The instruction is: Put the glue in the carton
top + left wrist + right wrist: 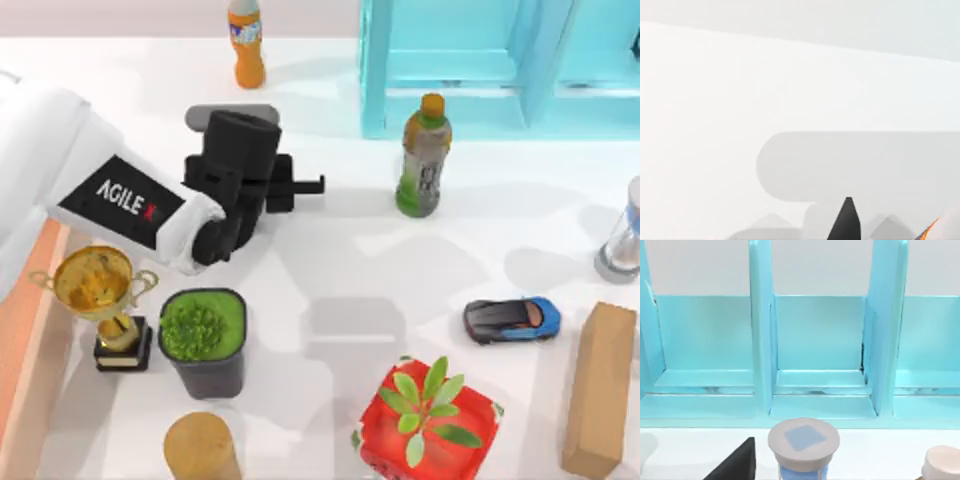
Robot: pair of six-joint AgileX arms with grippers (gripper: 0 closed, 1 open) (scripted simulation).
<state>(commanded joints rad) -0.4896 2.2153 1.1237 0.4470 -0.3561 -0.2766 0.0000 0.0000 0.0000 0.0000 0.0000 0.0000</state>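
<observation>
With your left gripper [305, 185] hovering mid-table, and neither its clench nor the glue's whereabouts possible to tell, swinging toward the carton [20, 330] at the left edge could topple the trophy [100, 300].

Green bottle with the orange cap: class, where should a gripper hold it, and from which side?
Grip the green bottle around its round midsection, below the narrowing neck. It stands upright, so likely come in level from the top view's left, where the left gripper is; the cyan frame crowds its far side.

trophy [103, 305] left of potted bush [203, 338] — close, not touching
</observation>
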